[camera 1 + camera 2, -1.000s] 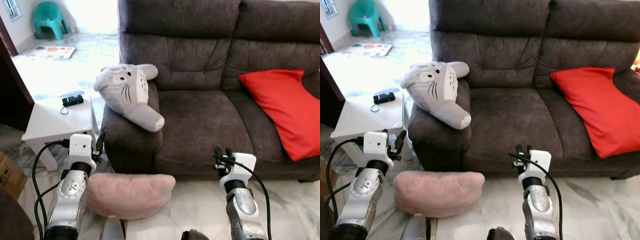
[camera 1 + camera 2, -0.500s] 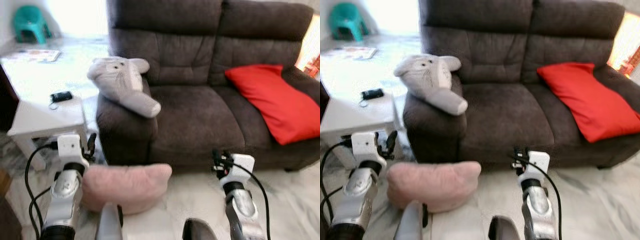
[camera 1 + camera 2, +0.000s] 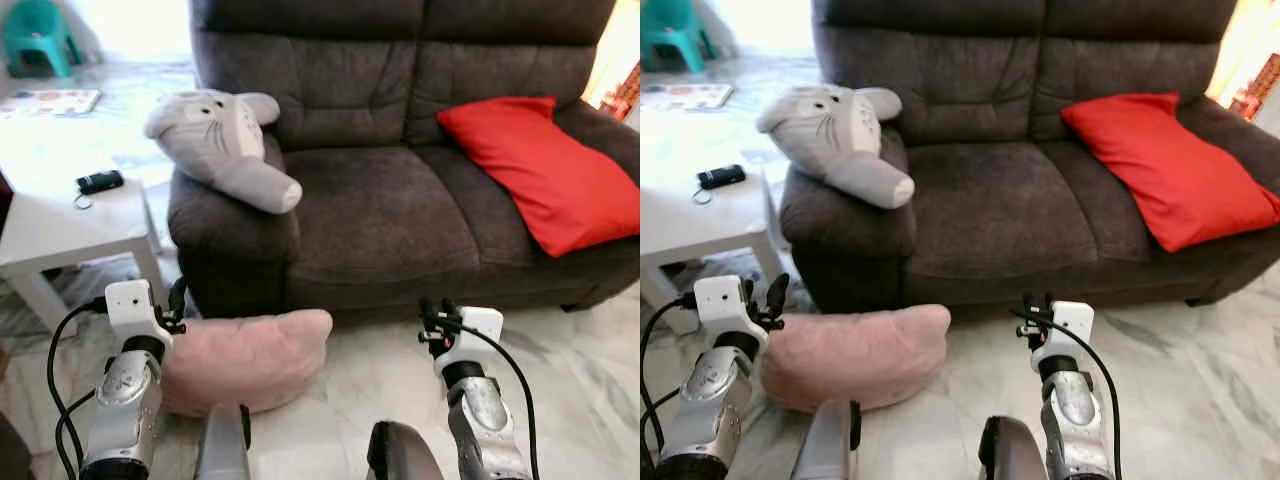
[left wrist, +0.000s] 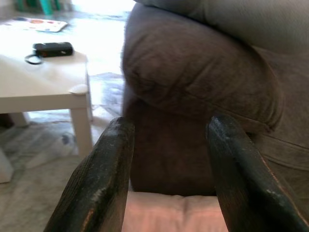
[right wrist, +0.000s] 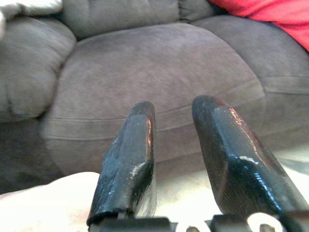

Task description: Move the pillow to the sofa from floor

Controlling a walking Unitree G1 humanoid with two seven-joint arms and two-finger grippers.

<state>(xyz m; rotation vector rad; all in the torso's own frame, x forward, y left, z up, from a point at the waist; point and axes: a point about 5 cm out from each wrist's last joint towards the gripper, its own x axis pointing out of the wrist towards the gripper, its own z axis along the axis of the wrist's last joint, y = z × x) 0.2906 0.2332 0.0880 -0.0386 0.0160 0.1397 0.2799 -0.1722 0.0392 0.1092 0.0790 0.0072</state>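
A soft pink pillow (image 3: 245,355) lies on the marble floor against the front of the dark grey sofa (image 3: 380,210), below its left armrest. My left gripper (image 3: 175,300) hovers open just above the pillow's left end, and its wrist view looks past the fingers (image 4: 104,169) at the armrest, with the pillow (image 4: 169,212) underneath. My right gripper (image 3: 435,315) is held open to the right of the pillow, in front of the sofa seat, with nothing between its fingers (image 5: 133,145). The pillow's edge (image 5: 48,203) shows beside them.
A grey plush toy (image 3: 215,145) rests on the sofa's left armrest. A red cushion (image 3: 540,170) lies on the right seat. A white side table (image 3: 60,225) with a small black device (image 3: 98,182) stands left of the sofa. A teal stool (image 3: 35,30) stands far back.
The whole picture has slid leftwards, so the camera has turned right. The pillow stays on the floor, and both grippers have come down.
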